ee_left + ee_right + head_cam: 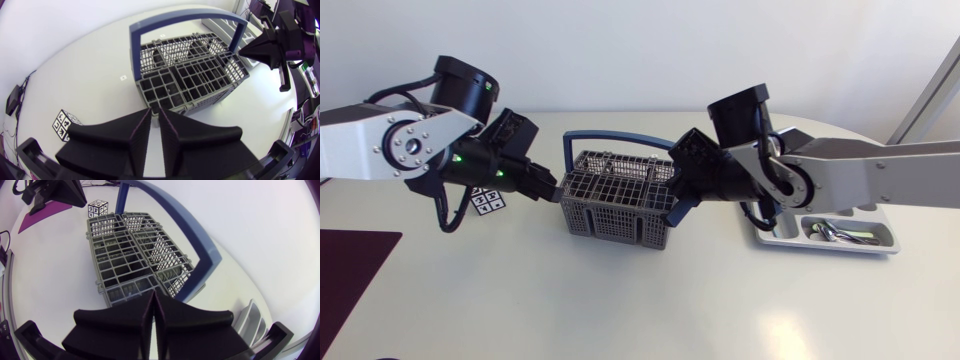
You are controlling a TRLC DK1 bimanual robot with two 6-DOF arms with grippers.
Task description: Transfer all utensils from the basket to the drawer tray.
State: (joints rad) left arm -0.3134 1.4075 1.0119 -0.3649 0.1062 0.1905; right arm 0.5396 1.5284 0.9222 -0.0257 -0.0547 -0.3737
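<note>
Hovering at either end of the grey basket [610, 205], my two arms faced each other over the middle of the table. My left gripper [558, 190] had its jaws a narrow slit apart, tips right at the basket's end wall. My right gripper [672, 210] sat at the opposite end, beside the foot of the blue handle [620, 138], jaws pressed together on nothing. Beyond it, near the table's right side, lay the drawer tray [885, 240], with utensils [838, 233] in one compartment. A checkered marker [488, 200] lay under my left arm.
</note>
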